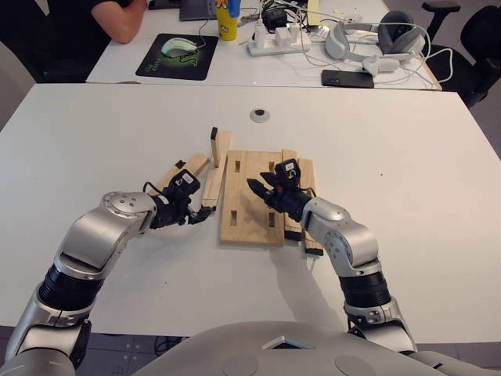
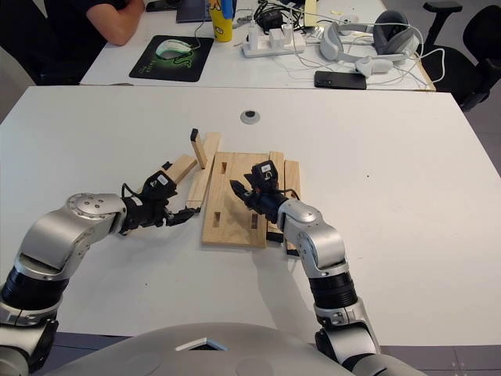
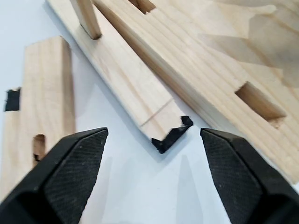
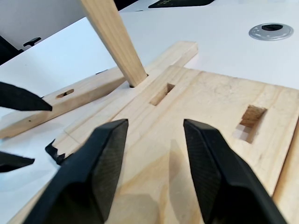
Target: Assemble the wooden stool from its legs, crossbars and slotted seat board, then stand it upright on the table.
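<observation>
The seat board (image 1: 244,219) lies flat near the middle of the white table (image 1: 407,196), its slots facing up. Tight along its left edge lies a leg (image 1: 213,188), and a short bar (image 1: 222,147) sticks up at a lean from a slot near that leg's middle. A second leg (image 1: 188,167) lies at an angle just left of the first one, apart from the board. More wooden pieces (image 1: 306,174) sit against the board's right edge, partly under the right arm. The left gripper (image 1: 202,213) is low over the table at the near end of the first leg. Its two fingers (image 3: 74,177) are spread wide with nothing between them but tabletop, and the leg's black-tipped end (image 3: 172,136) is just ahead of the gap. The right gripper (image 1: 255,188) hangs over the board's right half, pointing toward the leaning bar. Its fingers (image 4: 96,172) are parted too and hold nothing, and I can't tell whether they touch the wood beneath. A round metal grommet (image 1: 259,116) sits in the table beyond the parts.
</observation>
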Robot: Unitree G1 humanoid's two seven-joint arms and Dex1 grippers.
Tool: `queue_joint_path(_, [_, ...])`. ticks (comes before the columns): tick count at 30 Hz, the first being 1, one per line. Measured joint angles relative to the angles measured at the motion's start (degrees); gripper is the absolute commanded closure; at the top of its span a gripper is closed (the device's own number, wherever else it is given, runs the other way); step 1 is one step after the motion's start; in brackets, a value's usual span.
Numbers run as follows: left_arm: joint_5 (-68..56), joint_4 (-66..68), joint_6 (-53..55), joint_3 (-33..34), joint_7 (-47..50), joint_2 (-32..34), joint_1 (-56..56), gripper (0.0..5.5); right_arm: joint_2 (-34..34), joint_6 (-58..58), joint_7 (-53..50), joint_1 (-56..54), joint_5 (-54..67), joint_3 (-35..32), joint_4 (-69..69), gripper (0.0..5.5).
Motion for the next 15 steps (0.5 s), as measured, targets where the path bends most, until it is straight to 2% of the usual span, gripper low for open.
queue_joint_path(15, [0.0, 5.4, -1.3, 4.4, 8.1, -10.9, 3.8, 1.83, 0.0, 0.0, 0.1, -0.1, 0.0, 0.9, 0.2, 3.31])
